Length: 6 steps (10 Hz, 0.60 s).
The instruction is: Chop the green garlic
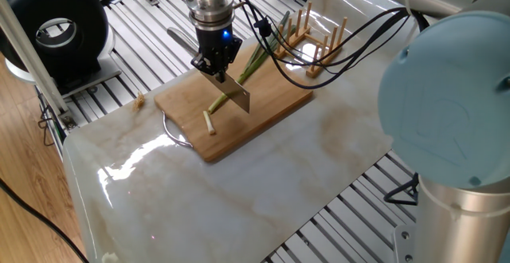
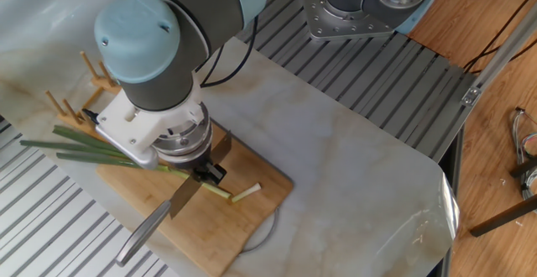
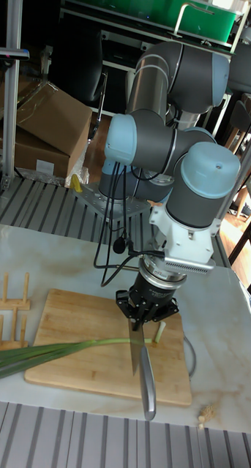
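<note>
The green garlic (image 1: 249, 66) lies across a wooden cutting board (image 1: 271, 107), its pale end toward the board's middle and its dark leaves (image 2: 80, 149) hanging off the edge. One short cut piece (image 1: 208, 122) lies apart near the pale end; it shows again in the other views (image 2: 246, 195) (image 3: 160, 330). My gripper (image 1: 215, 68) is shut on a knife (image 1: 237, 97), held just above the stalk (image 3: 66, 349). The blade (image 3: 136, 352) crosses the stalk near its pale end, and the handle (image 2: 138, 237) sticks out past the board.
A wooden peg rack (image 1: 315, 36) stands beside the board at the leafy end. A black round device (image 1: 56, 25) sits off the table's corner. A small crumb (image 1: 140, 99) lies on the marble top (image 1: 263, 183). A wire loop (image 1: 172, 132) protrudes from under the board.
</note>
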Tool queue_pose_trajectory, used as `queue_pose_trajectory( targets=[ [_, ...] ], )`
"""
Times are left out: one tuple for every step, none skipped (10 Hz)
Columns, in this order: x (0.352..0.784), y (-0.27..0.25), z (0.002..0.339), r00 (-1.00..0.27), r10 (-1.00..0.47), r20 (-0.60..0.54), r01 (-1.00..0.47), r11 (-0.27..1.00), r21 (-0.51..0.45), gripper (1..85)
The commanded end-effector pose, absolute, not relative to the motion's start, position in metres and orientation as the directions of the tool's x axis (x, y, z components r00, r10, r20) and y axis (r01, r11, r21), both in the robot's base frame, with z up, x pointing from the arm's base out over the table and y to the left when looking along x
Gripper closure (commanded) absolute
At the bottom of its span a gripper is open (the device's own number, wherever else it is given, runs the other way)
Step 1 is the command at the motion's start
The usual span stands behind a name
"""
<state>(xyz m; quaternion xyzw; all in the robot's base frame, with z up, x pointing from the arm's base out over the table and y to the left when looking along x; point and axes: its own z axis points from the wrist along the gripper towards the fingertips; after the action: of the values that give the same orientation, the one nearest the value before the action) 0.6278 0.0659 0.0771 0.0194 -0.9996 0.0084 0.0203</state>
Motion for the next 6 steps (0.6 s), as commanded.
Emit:
queue_pose_trajectory(
  targets=[
    [0.6288, 0.0666, 0.0742, -0.999, -0.037, 0.024, -0.037, 0.999, -0.003, 84.3],
    [0.6289, 0.0647, 0.0731, -0.999, -0.043, 0.023, -0.044, 0.999, -0.01, 84.3],
    [0.6284, 0.066, 0.0727, -0.999, -0.045, 0.023, -0.045, 0.999, -0.01, 84.3],
    [0.6282, 0.0698, 0.0723, -0.999, -0.045, 0.021, -0.045, 0.999, -0.004, 84.3],
    [0.6286, 0.0729, 0.0729, -0.999, -0.045, 0.019, -0.045, 0.999, 0.0, 84.3],
    [0.6294, 0.0732, 0.0735, -0.999, -0.048, 0.016, -0.048, 0.999, -0.001, 84.3]
  ],
)
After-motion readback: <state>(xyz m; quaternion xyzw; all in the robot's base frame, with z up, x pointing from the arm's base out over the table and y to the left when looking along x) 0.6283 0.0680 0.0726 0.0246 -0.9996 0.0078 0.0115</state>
